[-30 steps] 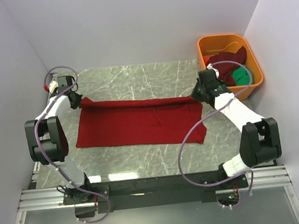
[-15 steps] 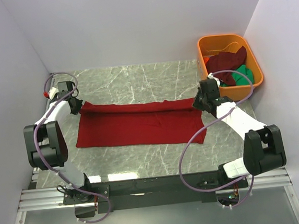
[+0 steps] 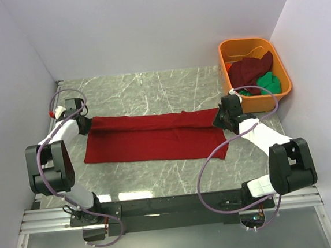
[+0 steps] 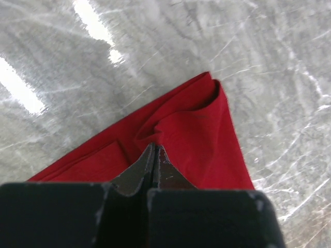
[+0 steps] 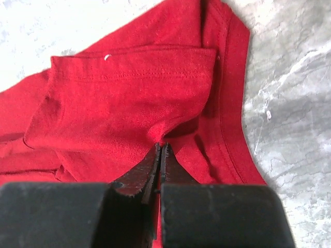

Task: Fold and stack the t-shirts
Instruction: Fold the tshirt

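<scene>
While the red t-shirt [image 3: 155,141] lies spread flat across the marble table [image 3: 151,87], its far edge is folded over along the top. L gripper [image 4: 154,155] is clamped tight on the shirt's far-left corner, cloth nipped btwn the tips. R gripper [image 5: 161,154] likewise pinches the far-right corner, by a stitched hem. Maroon t-shirt [image 3: 253,67] & green t-shirt [image 3: 268,83] sit bunched in the orange tub [image 3: 224,58], far right.
</scene>
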Controlling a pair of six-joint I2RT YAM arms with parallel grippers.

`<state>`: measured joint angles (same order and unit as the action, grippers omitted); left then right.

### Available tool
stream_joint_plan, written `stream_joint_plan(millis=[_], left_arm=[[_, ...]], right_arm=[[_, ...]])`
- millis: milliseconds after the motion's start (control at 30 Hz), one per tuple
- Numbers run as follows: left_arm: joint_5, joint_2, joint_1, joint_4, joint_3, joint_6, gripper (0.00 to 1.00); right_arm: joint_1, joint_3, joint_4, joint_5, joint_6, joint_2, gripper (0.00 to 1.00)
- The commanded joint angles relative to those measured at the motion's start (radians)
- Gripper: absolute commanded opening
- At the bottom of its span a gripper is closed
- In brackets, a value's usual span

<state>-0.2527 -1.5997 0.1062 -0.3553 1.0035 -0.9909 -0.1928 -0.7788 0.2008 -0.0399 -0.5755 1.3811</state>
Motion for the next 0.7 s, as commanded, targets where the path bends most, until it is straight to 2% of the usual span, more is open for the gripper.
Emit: stream_joint_plan(millis=[0,33,67,133,167,200,233,267,367,467,667], left_arm=[[-0.019,0.061,0.006,0.026,-0.026,-0.028,0.01],[-0.022,0.072,0.004,0.027,-0.037,-0.031,0.01],[-0.025,0.083,0.006,0.036,-0.057,-0.04,0.06],[-0.033,0.112,0.004,0.033,-0.068,-0.049,0.16],[-0.033,0.121,0.004,0.032,-0.077,-0.049,0.19],[-0.033,0.141,0.004,0.03,-0.078,-0.049,0.31],[-0.037,0.148,0.006,0.02,-0.072,-0.051,0.37],[-0.04,0.158,0.004,0.009,-0.069,-0.051,0.43],[-0.03,0.199,0.004,0.013,-0.066,-0.038,0.45],[0.029,0.205,-0.014,0.042,-0.048,-0.006,0.42],[0.006,0.09,-0.253,0.039,0.102,0.081,0.47]], right_arm=[[-0.005,0.016,-0.049,0.003,-0.001,-0.007,0.01],[-0.005,0.021,-0.051,-0.003,-0.003,-0.008,0.02],[-0.005,0.03,-0.051,-0.003,-0.001,-0.013,0.07],[-0.005,0.039,-0.049,-0.014,0.0,-0.03,0.2],[-0.005,0.041,-0.047,-0.015,0.002,-0.039,0.32],[-0.004,0.042,-0.037,-0.014,0.005,-0.048,0.39],[-0.004,0.042,-0.029,-0.017,0.005,-0.069,0.48],[-0.004,0.036,-0.021,-0.017,0.009,-0.082,0.51],[-0.005,0.012,0.015,-0.017,0.017,-0.131,0.55],[-0.005,-0.06,0.031,-0.035,0.029,-0.107,0.55],[-0.007,-0.261,0.08,-0.072,0.042,0.12,0.53]])
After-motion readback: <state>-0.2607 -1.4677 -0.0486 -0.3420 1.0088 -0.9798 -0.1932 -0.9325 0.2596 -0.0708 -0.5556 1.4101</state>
